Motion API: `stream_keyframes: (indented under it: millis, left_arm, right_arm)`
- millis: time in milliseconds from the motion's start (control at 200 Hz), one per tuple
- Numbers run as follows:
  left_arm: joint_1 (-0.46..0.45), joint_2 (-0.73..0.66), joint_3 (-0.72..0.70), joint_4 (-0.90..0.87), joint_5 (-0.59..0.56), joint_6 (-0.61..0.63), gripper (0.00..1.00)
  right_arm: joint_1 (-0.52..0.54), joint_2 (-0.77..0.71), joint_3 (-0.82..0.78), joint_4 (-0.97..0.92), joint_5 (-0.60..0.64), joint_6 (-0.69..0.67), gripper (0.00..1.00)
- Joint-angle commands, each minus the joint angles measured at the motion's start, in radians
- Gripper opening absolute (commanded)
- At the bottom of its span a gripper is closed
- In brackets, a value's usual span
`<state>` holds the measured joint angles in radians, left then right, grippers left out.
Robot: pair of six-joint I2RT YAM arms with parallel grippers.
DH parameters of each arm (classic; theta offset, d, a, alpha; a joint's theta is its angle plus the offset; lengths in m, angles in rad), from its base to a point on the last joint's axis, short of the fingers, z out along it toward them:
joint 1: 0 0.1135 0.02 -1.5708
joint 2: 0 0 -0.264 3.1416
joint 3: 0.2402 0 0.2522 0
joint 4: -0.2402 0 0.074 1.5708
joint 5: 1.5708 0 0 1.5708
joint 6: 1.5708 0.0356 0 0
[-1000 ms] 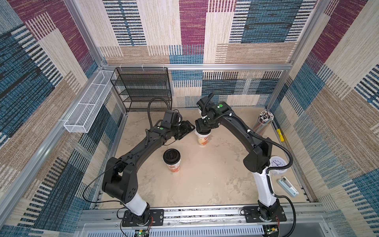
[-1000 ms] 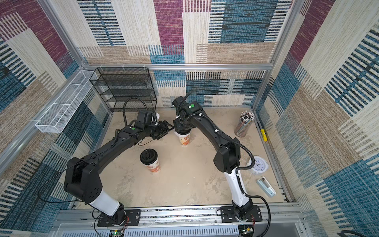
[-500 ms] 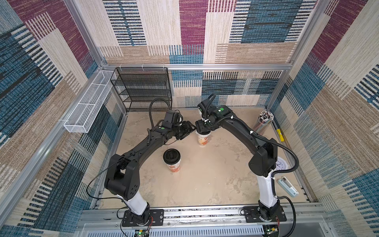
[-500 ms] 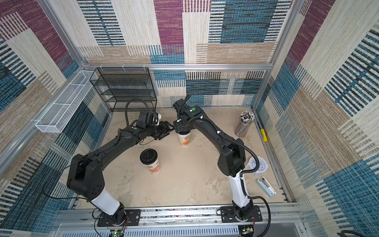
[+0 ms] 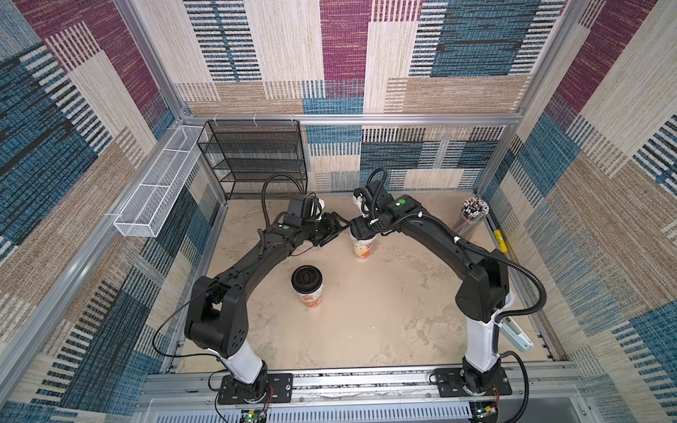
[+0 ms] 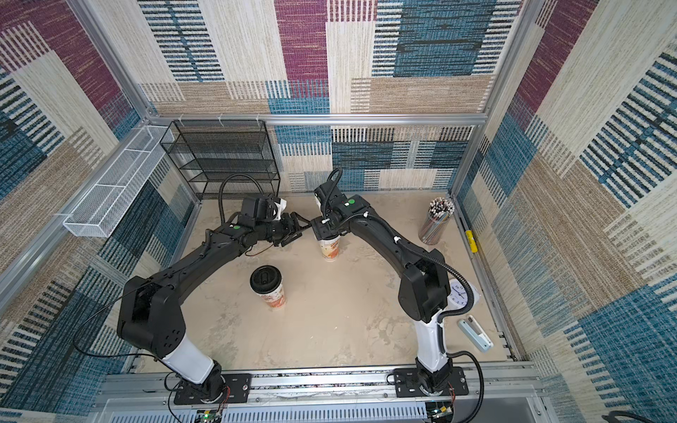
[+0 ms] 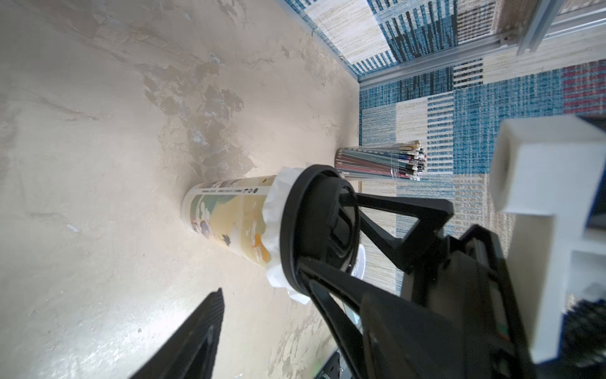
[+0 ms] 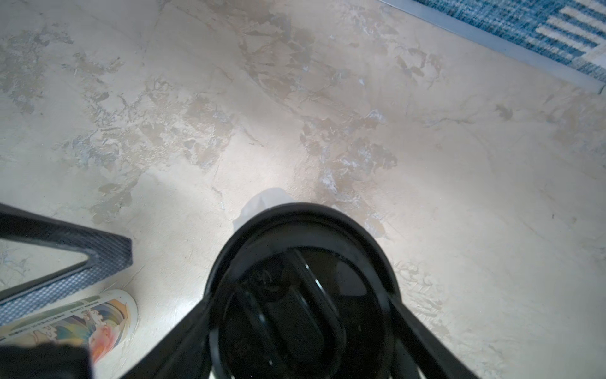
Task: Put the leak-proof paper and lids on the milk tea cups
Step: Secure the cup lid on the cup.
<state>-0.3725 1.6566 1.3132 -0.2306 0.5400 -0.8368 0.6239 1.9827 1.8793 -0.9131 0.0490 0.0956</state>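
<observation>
Most leak-proof paper hides beneath the black lid.

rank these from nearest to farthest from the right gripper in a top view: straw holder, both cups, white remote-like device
1. Back cup, directly under the right gripper, which clamps its black lid.
2. Front cup, lidded, mid-table toward the left arm.
3. Straw holder, back right corner.
4. White device, front right edge.
</observation>
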Motion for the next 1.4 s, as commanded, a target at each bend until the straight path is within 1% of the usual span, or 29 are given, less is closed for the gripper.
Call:
stream_keyframes:
  millis: [0, 376, 711, 967, 1197, 1308, 1398]
  left_arm:
    - [0.001, 0.008, 0.015, 0.019, 0.089, 0.052, 0.69]
    - [0.010, 0.062, 0.059, 0.012, 0.149, 0.077, 0.70]
    - [0.005, 0.151, 0.139, -0.067, 0.189, 0.126, 0.70]
    - [-0.003, 0.200, 0.154, -0.102, 0.202, 0.154, 0.68]
    - [-0.014, 0.237, 0.177, -0.188, 0.178, 0.213, 0.62]
    - [-0.016, 0.250, 0.181, -0.245, 0.149, 0.244, 0.60]
    - [-0.017, 0.255, 0.178, -0.288, 0.109, 0.267, 0.59]
  right_arm:
    - [0.004, 0.004, -0.059, -0.154, -0.137, -0.053, 0.81]
    - [-0.029, -0.069, -0.166, -0.082, -0.203, -0.133, 0.82]
    - [-0.049, -0.076, -0.174, -0.063, -0.243, -0.153, 0.82]
    - [-0.053, -0.053, -0.160, -0.089, -0.190, -0.149, 0.82]
    - [-0.053, -0.051, -0.123, -0.096, -0.194, -0.142, 0.83]
    - [-0.053, -0.054, -0.093, -0.096, -0.193, -0.133, 0.83]
    - [-0.053, -0.052, -0.037, -0.104, -0.182, -0.124, 0.84]
